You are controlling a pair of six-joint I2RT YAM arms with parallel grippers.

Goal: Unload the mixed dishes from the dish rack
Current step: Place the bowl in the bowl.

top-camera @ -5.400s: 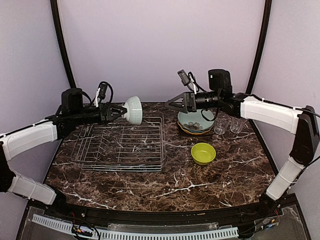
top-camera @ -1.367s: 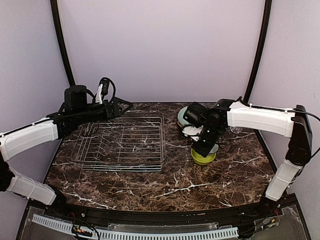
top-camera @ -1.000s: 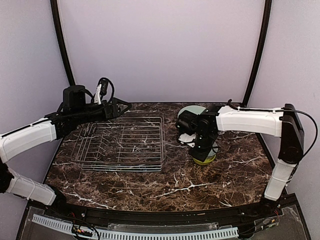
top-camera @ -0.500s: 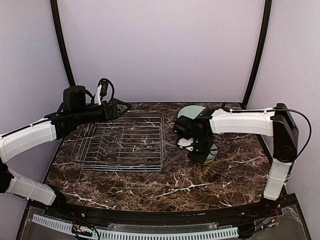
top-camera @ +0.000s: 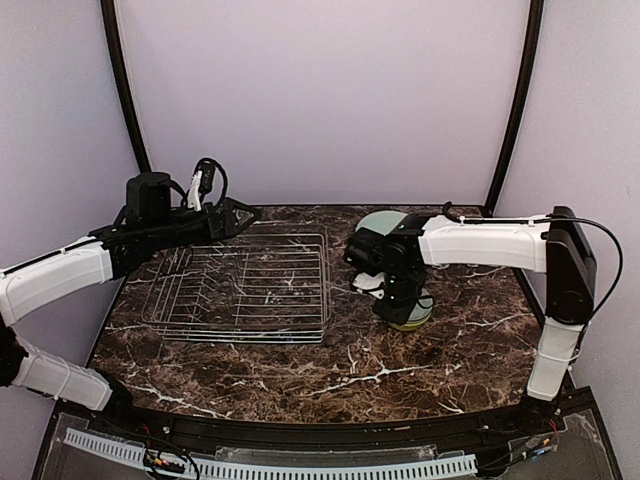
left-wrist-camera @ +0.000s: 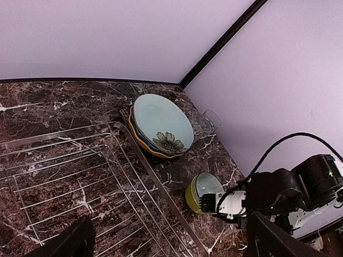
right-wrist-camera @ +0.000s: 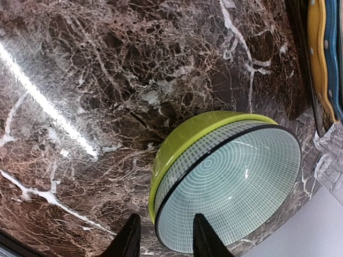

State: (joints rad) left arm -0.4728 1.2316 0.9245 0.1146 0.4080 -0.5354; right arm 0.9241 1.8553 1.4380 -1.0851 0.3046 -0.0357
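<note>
Your right gripper (right-wrist-camera: 163, 235) hangs over the two nested bowls, pointing down at them. Its two dark fingers (right-wrist-camera: 130, 235) stand a little apart, one on each side of the near rim of the small pale-green bowl (right-wrist-camera: 230, 187). The gap is clearly wider than the rim, so nothing is clamped. That bowl sits inside the yellow-green bowl (right-wrist-camera: 187, 134), and both rest upright on the marble table (top-camera: 300, 370), right of the dish rack (top-camera: 240, 285) and apart from it.

Your left gripper (left-wrist-camera: 172, 220) is spread wide and carries nothing. It hovers above the far edge of the rack, with the wire floor and tines below it.

Behind the bowls, toward the back wall, you have the plate stack. The large pale-green flower plate (left-wrist-camera: 161, 123) is on top, with the blue plate (right-wrist-camera: 329, 53) and the yellow plate (right-wrist-camera: 316, 64) showing as edges beneath it. A dark corner peeks out under the stack — likely the black square plate (left-wrist-camera: 124, 112), though too little of it shows to be sure. The clear ribbed glasses (left-wrist-camera: 206, 120) stand just beside the stack on its right, near the corner of the table.

From the top camera, the right arm covers most of the bowls — only part of the pale-green bowl and a sliver of yellow-green rim show there.
</note>
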